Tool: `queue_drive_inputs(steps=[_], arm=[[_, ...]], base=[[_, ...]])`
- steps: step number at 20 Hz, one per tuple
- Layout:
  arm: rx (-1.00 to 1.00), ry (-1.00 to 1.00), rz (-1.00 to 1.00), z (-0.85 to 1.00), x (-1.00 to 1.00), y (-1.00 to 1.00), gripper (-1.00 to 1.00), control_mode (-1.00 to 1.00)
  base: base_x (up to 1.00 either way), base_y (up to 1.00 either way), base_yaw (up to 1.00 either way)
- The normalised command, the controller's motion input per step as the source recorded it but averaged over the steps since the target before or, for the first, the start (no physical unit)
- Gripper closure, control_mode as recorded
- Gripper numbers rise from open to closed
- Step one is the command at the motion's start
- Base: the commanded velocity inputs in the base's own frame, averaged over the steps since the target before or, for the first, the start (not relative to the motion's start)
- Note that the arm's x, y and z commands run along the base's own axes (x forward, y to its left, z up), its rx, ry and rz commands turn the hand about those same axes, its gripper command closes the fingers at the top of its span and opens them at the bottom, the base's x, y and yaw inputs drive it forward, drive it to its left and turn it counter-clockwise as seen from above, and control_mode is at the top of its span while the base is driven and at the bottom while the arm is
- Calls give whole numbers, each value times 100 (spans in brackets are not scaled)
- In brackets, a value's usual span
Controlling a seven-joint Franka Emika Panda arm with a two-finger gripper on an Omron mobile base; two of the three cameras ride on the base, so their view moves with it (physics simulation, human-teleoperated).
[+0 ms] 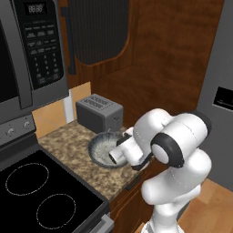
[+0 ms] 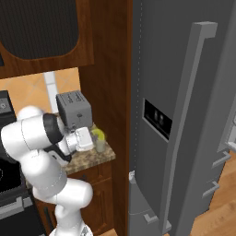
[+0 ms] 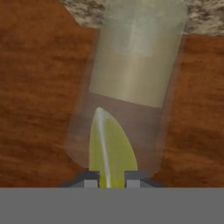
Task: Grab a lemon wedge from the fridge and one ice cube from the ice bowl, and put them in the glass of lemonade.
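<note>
**Wedge in hand, glass just ahead**

I am gripping the lemon wedge (image 3: 109, 148) between my claw's (image 3: 111, 178) two tips, so the fridge (image 2: 184, 115) errand looks finished. I am holding the wedge right before the glass of lemonade (image 3: 135, 57), a clear tumbler with a pale yellow fill, standing on the speckled counter (image 1: 68, 145) edge by the toaster (image 2: 73, 108). Dropping it in is pending, I judge, and the ice bowl (image 1: 105, 148), grey and ribbed, is waiting untouched for its cube.

Grey toaster (image 1: 99, 112) on speckled counter (image 1: 68, 148), beside black stovetop (image 1: 36, 193), microwave (image 1: 27, 50) above, wood cabinets (image 1: 173, 54) behind.
</note>
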Motion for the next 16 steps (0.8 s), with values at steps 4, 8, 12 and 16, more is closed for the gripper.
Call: queue_drive_inputs(steps=[4,8,12,16], arm=[[-1,-2,0,10,-26,7,-100,-100],[0,-11,0,73,-36,2,-100,-100],[0,-6,0,76,-29,0,-100,-100],[18,0,0,56,-42,0,-100,-100]], base=[[0,0,0],[0,0,0],[0,0,0],[0,0,0]])
